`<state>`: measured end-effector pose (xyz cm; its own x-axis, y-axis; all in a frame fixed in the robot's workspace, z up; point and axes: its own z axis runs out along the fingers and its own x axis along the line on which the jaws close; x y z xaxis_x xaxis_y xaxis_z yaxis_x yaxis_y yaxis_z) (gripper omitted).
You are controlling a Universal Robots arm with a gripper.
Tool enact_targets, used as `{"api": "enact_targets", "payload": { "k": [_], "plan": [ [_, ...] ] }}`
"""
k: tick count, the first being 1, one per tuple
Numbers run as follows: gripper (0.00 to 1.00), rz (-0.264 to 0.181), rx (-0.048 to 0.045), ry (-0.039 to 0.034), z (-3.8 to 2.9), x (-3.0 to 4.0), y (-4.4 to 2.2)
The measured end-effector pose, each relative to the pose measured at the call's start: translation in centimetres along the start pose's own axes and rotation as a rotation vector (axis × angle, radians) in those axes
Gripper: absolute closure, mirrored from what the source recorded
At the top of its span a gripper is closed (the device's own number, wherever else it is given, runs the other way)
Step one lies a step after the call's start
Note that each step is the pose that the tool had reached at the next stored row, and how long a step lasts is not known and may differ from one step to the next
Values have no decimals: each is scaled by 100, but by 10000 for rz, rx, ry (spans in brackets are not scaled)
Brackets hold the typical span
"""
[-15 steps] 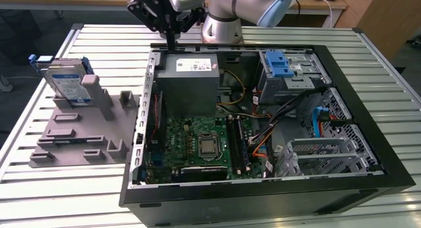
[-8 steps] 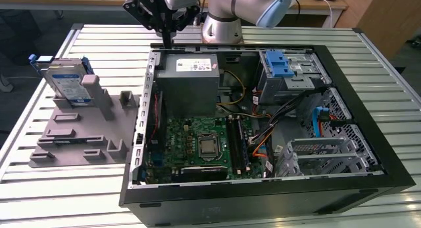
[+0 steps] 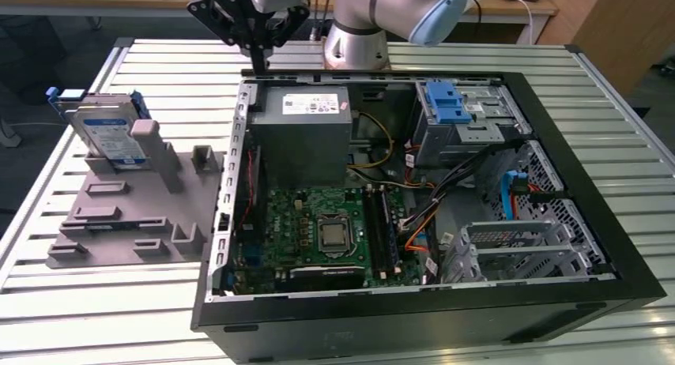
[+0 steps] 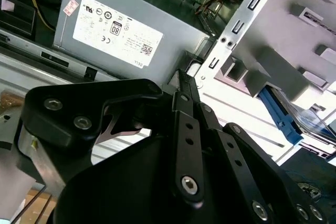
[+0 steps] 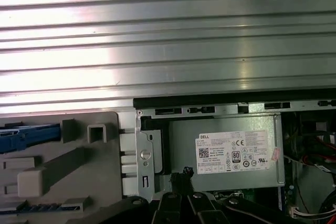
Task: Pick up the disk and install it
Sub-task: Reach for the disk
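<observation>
The disk (image 3: 111,136) is a silver hard drive with a blue-and-white label and blue rails. It stands on edge in a grey holder (image 3: 126,215) at the exterior view's left, beside the open computer case (image 3: 422,317). My gripper (image 3: 258,65) hangs above the case's back edge, over the grey power supply box (image 3: 306,136), well apart from the disk. Its black fingers are shut together with nothing between them. In the second wrist view the gripper (image 4: 184,77) points at the case wall, with the disk's blue rail (image 4: 281,114) beyond. The first wrist view has the disk's rail (image 5: 26,135) off to one side.
Inside the case are a green motherboard (image 3: 327,231), a metal drive cage with a blue latch (image 3: 454,104) and loose cables (image 3: 422,215). Everything rests on a slatted metal table (image 3: 106,317). The arm's base (image 3: 353,45) stands behind the case.
</observation>
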<state>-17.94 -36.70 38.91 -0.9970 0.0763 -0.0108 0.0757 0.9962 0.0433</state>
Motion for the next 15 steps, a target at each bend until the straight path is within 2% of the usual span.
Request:
{"api": "enact_targets", "payload": {
  "k": [15],
  "plan": [
    [89,1,1,1,9,249,68]
  ]
}}
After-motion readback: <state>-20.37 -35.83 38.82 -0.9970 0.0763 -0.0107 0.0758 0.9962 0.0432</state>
